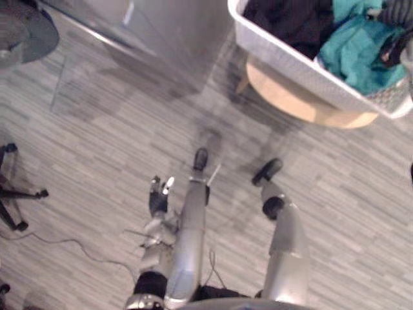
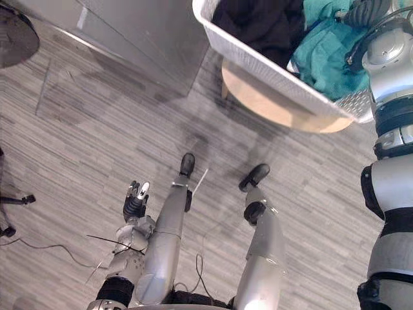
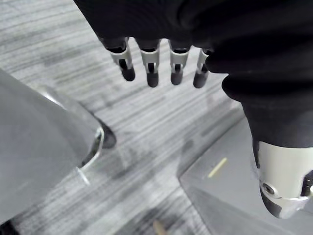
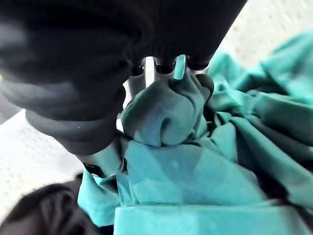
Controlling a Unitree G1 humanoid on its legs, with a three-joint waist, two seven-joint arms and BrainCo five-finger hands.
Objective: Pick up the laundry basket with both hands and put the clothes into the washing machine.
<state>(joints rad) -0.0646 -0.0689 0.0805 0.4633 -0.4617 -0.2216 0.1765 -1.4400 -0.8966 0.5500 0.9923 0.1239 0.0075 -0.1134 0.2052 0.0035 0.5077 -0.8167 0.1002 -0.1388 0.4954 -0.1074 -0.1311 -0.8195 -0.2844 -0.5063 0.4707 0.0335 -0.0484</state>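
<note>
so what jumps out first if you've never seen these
The white laundry basket on a round wooden stool, ahead to the robot's right, is heaped with black clothes and a teal garment. The right hand is in it, fingers curled into the teal garment, while the left hand hangs open over the grey floor.

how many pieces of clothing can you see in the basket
2: a black garment on the basket's left side and a teal garment on its right, gripped by the right hand. More may be hidden.
</note>
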